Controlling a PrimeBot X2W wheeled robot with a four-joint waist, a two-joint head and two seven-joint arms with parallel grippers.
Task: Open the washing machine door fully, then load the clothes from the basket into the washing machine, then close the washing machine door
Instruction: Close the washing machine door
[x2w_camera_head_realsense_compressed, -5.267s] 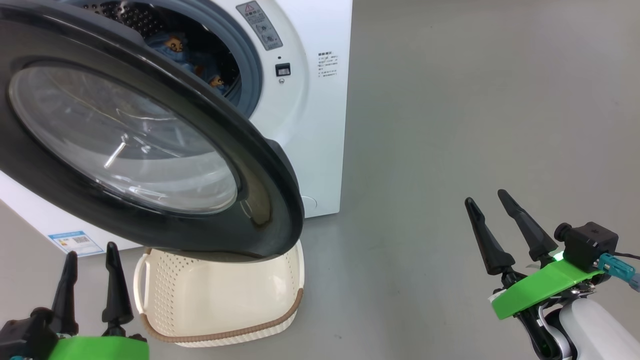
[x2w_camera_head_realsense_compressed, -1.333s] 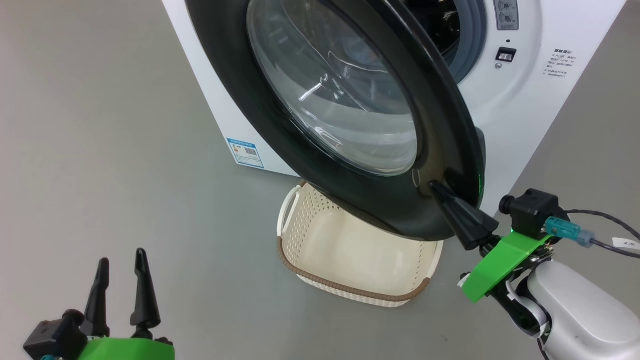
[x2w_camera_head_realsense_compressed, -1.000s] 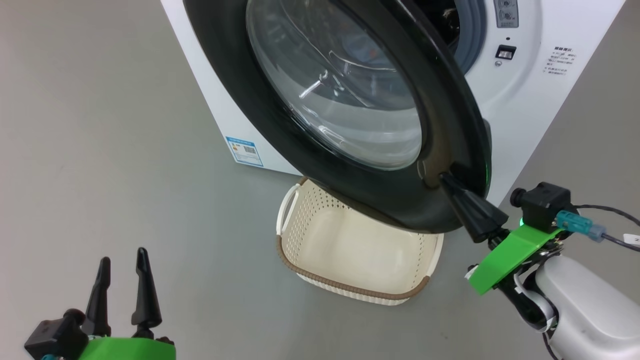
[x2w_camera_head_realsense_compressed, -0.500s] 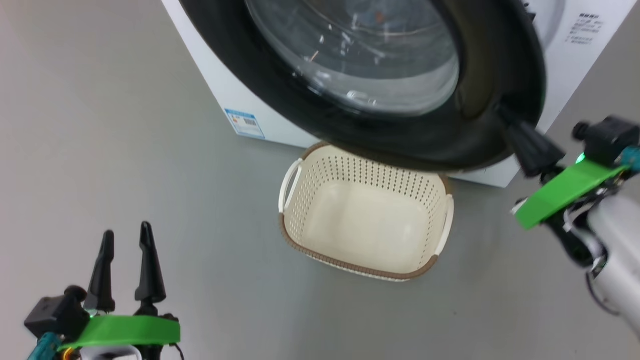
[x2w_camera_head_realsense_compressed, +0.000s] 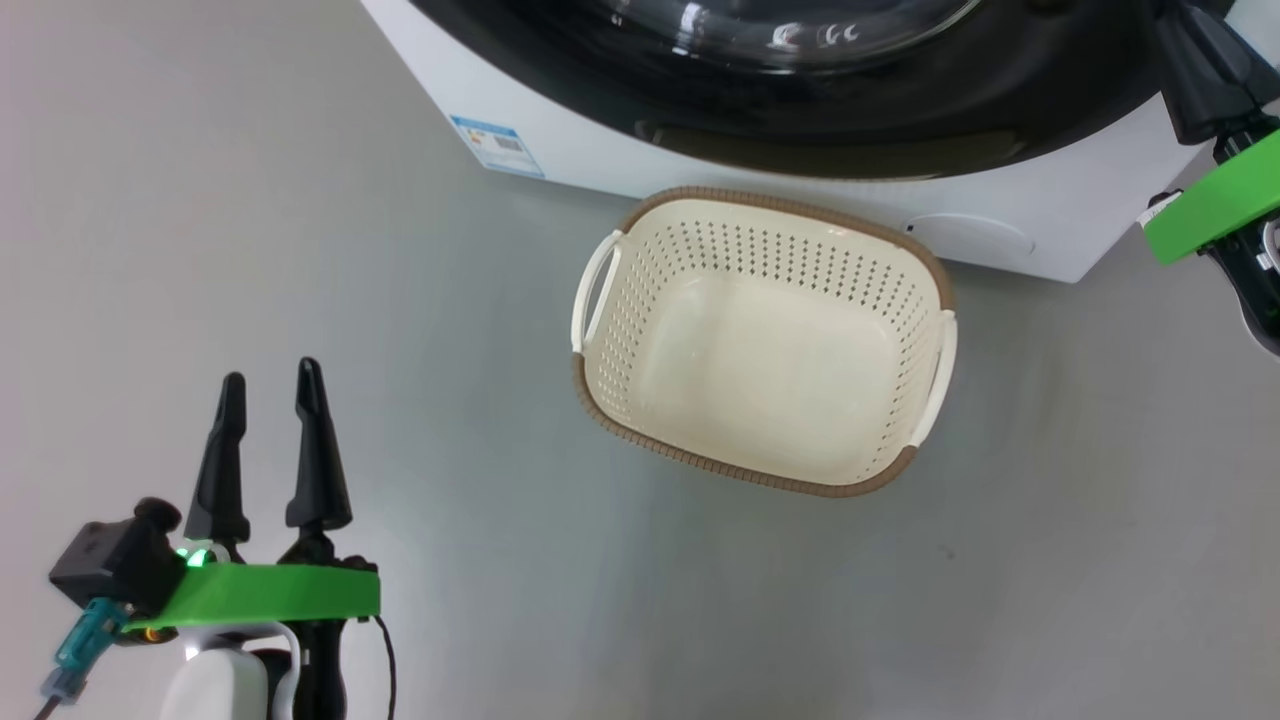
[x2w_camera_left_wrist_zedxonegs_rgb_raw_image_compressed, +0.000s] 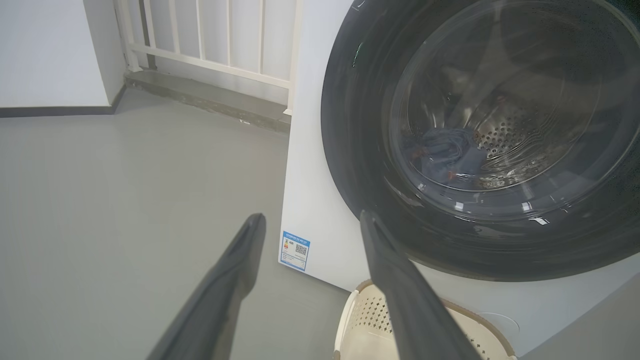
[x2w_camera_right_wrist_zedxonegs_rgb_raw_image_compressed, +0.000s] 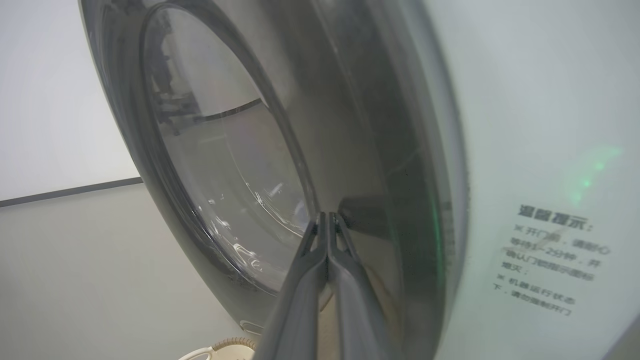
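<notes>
The washing machine (x2w_camera_head_realsense_compressed: 600, 160) is at the top of the head view, with its black door (x2w_camera_head_realsense_compressed: 900, 110) swung in against its white front. In the right wrist view my right gripper (x2w_camera_right_wrist_zedxonegs_rgb_raw_image_compressed: 326, 216) is shut, its tips pressed on the door (x2w_camera_right_wrist_zedxonegs_rgb_raw_image_compressed: 380, 165) near the rim. Its dark fingers (x2w_camera_head_realsense_compressed: 1195, 60) also show at the head view's top right. Through the door glass (x2w_camera_left_wrist_zedxonegs_rgb_raw_image_compressed: 500, 125) the clothes (x2w_camera_left_wrist_zedxonegs_rgb_raw_image_compressed: 445, 155) lie in the drum. The basket (x2w_camera_head_realsense_compressed: 760, 470) stands empty on the floor in front. My left gripper (x2w_camera_head_realsense_compressed: 270, 375) is open at the lower left, holding nothing.
A blue label sticker (x2w_camera_head_realsense_compressed: 497, 145) marks the machine's lower left corner. A white railing (x2w_camera_left_wrist_zedxonegs_rgb_raw_image_compressed: 215, 45) on a low step runs behind the machine to its left. Grey floor (x2w_camera_head_realsense_compressed: 300, 250) lies between my left gripper and the basket.
The door has swung from half open to against the machine's front, and my right gripper, open and off the door before, is now shut on its rim. The head camera has tilted down. My left gripper stays open.
</notes>
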